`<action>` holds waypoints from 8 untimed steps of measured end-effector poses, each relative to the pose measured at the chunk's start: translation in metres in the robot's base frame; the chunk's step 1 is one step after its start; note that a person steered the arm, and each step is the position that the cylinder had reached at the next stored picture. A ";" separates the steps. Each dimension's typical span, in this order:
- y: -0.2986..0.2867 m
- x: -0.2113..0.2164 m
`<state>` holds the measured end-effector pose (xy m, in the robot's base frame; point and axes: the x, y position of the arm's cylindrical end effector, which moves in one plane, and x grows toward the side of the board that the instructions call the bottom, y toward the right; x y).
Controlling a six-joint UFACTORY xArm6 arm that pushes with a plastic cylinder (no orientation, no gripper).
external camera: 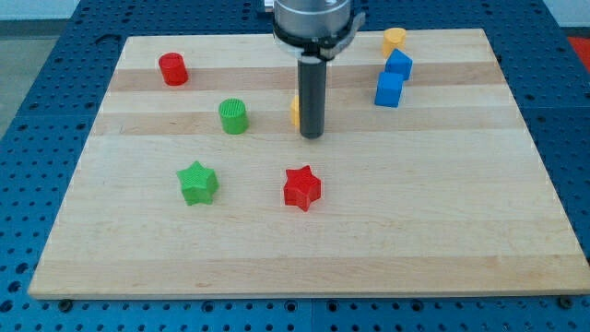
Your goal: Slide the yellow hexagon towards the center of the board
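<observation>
The yellow block (295, 109) behind the rod is showing only as a thin sliver at the rod's left edge, so its shape is not showing clearly; it is sitting just above the middle of the board (442, 231). My tip (312, 136) is resting on the wood right beside that sliver, apparently touching it, and is covering most of it. The rod has no jaws, so it is gripping nothing, only pressing against the block's side. A second yellow block (395, 39) is sitting at the view's top right edge, its outline too small to call. Just below it a blue triangular block and a blue cube are standing close together. A green cylinder (233, 116) is lying to the view's left of the tip, a red cylinder (172, 69) further up and left. A green star (197, 182) and a red star (301, 187) are lying lower down.
</observation>
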<state>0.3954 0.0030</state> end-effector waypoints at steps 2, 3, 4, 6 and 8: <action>-0.018 -0.019; -0.047 -0.036; -0.088 -0.047; -0.079 -0.081; -0.012 -0.069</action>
<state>0.3262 -0.0091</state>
